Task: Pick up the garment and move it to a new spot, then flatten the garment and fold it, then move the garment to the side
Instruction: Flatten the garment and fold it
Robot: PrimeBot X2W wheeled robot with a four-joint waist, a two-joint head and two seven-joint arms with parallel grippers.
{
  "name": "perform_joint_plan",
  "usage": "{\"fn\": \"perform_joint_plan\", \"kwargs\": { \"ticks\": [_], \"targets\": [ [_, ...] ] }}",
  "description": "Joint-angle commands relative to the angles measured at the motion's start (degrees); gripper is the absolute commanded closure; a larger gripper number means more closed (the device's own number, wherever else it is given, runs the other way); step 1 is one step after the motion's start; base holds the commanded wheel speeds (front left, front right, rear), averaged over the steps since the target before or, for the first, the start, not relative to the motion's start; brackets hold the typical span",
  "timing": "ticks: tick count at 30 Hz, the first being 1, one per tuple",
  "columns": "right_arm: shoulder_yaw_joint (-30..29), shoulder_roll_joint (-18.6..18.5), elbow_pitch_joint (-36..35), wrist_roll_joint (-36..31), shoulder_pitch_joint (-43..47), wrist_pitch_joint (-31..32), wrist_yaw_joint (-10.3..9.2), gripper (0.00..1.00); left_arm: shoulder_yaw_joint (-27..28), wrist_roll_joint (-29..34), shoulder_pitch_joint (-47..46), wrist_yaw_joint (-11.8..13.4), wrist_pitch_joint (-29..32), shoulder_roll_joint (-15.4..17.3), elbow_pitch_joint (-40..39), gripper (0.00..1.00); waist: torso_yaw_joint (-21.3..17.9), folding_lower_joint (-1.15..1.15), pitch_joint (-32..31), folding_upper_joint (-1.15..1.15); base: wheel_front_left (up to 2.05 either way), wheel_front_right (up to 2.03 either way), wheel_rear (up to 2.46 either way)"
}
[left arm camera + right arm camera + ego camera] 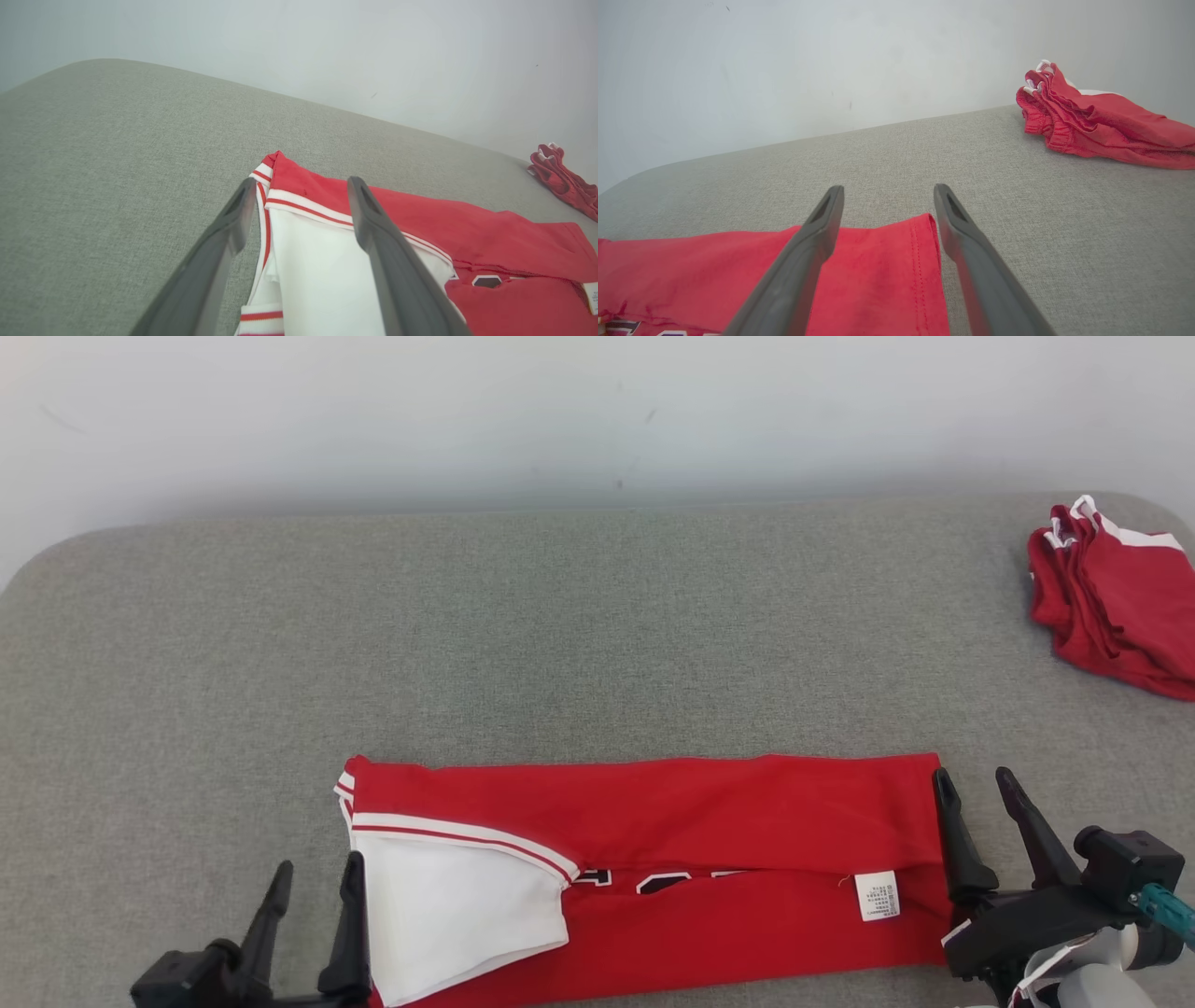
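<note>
The garment is a red jersey with white trim and a white panel, lying as a long folded strip near the front edge of the grey surface. Its white-trimmed left end lies under my left gripper, which stands open with nothing between its fingers. My right gripper is open too, straddling the garment's red right end. A white care label shows near that end.
A second red and white garment lies bunched at the far right edge of the grey padded surface, also seen as a red heap. A pale wall rises behind the surface.
</note>
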Motion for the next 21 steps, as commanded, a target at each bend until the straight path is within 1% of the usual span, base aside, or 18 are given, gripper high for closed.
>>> {"fn": "perform_joint_plan", "kwargs": {
  "ticks": [1,5,11,14,18,21],
  "targets": [
    [0.0,-0.2,-0.4,0.5,0.7,-0.2,-0.17,0.00,1.4,1.5,1.0,-0.4,-0.3,-0.8,-0.6,0.00,-0.2,0.00,-0.1,0.00,0.00,0.00,0.00],
    [0.2,-1.1,1.2,0.8,0.2,0.4,-0.17,0.00,6.4,7.7,2.1,-1.4,-0.3,-3.0,-2.3,0.00,-0.5,0.00,-0.3,0.00,0.00,0.00,0.00],
    [-0.2,-1.0,6.6,0.2,-1.8,3.6,-0.17,0.00,12.3,16.5,2.8,-2.7,-0.3,-6.1,-4.4,0.00,0.0,0.00,-0.3,0.00,0.00,0.00,0.00],
    [-0.3,-0.6,9.6,-0.1,-2.9,4.9,-0.17,0.00,15.2,19.6,2.8,-3.7,-0.3,-7.7,-4.9,0.00,0.5,0.00,-0.1,0.00,0.00,0.00,0.00],
    [0.3,0.1,13.6,-0.1,-4.4,6.4,-0.17,0.00,18.3,23.7,2.8,-5.1,-0.3,-9.3,-3.8,0.00,1.2,0.00,0.1,0.00,0.00,0.00,0.00],
    [0.8,0.3,16.8,0.0,-5.6,7.4,-0.17,0.00,20.1,25.9,3.2,-6.6,-0.2,-10.7,-2.8,0.00,1.5,0.00,0.2,0.00,0.00,0.00,0.00]
  ]
}}
